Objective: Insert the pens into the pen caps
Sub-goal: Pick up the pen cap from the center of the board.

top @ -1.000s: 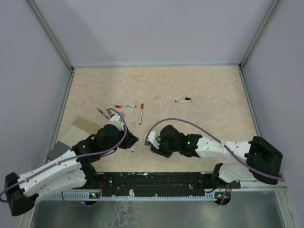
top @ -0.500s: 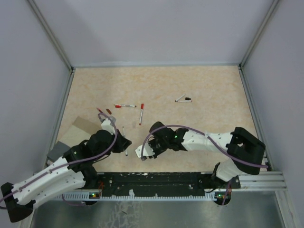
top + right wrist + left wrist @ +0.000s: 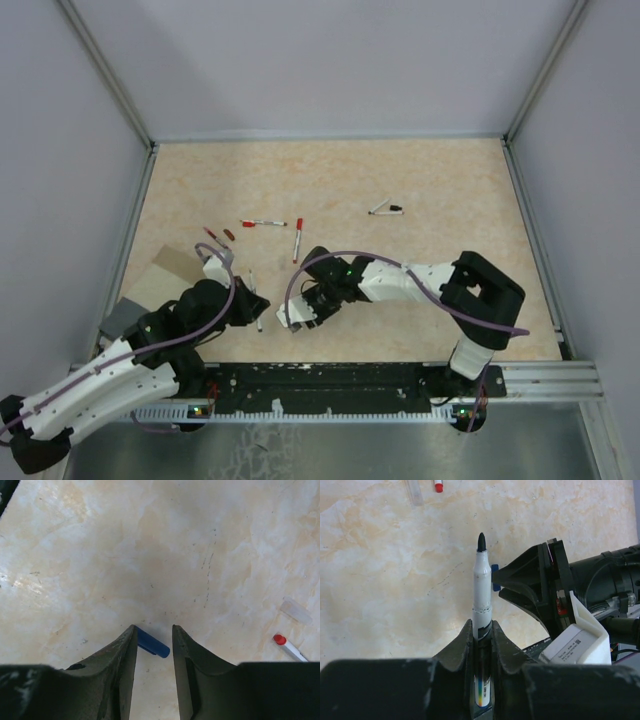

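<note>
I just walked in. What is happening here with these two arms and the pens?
Two robot arms are working on capping marker pens. The left gripper is shut on an uncapped pen with a dark tip, holding it by the barrel. The right gripper is open just above a small blue cap on the table; the cap is not clamped. The cap is not on the tip yet. Several other pens lie farther back on the table.

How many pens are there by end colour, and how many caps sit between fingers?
Red-ended pens: 3
Dark-red cap: 1
Black-ended pen: 1
Dark-tipped pen in left fingers: 1
Blue cap on the table below right fingers: 1
Total: 7
</note>
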Motion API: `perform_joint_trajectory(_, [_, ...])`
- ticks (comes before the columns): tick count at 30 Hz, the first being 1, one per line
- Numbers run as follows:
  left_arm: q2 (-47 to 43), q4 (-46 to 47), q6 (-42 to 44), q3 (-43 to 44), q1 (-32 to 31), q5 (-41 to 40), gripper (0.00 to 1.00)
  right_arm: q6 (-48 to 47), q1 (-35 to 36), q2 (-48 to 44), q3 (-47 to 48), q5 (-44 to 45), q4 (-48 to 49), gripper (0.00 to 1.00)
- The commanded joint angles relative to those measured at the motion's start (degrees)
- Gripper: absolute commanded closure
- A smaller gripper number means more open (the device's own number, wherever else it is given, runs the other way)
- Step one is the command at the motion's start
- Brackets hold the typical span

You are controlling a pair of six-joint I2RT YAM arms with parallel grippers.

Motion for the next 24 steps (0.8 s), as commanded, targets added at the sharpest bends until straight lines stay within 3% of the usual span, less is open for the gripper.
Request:
perform_joint_trajectory(1, [-0.46, -0.61, -0.92, -0.59, 0.04, -0.95, 0.98, -1.96, -1.5, 2.39, 4.4, -2.67, -2.89, 0.61])
perform_joint_trajectory(4, [-0.3, -0.59, -0.81, -0.49, 0.1, -1.19, 0.97, -2.2, -1.86, 3.0, 5.54, -2.71, -4.98, 0.53])
perform_joint_trajectory(24, [0.28, -1.47, -0.34, 0.65, 0.1, -2.46, 0.95, -4.32, -2.86, 7.9, 9.03, 0.84, -9.26, 0.55])
